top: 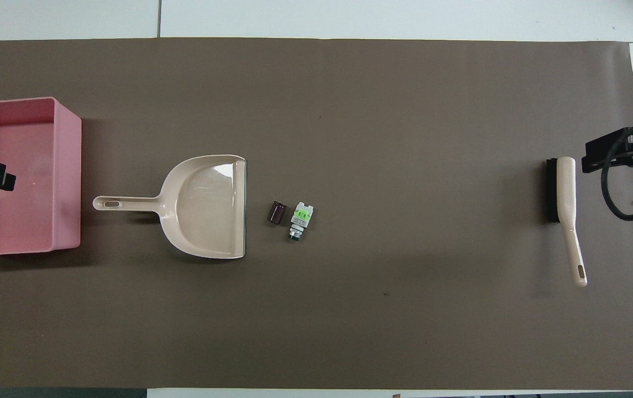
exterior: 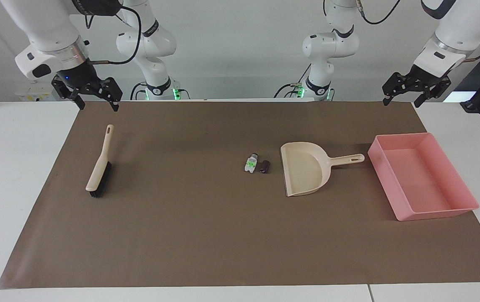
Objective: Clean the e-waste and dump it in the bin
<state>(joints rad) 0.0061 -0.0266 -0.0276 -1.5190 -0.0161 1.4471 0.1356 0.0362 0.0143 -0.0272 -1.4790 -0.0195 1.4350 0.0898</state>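
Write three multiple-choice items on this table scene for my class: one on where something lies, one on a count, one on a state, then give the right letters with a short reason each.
1. Where do the two e-waste pieces lie?
A. in the pink bin
B. on the brown mat, beside the dustpan's open edge
C. under the brush

2. How many e-waste pieces are there?
A. two
B. four
C. six

3. What is the state of the pink bin?
A. upside down
B. holding the brush
C. upright with nothing in it

Answers
1 B: the pieces sit on the mat, just off the dustpan mouth.
2 A: only a white-and-green component and a dark cylinder show.
3 C: its pink floor is bare in both views; the brush lies at the right arm's end of the table.
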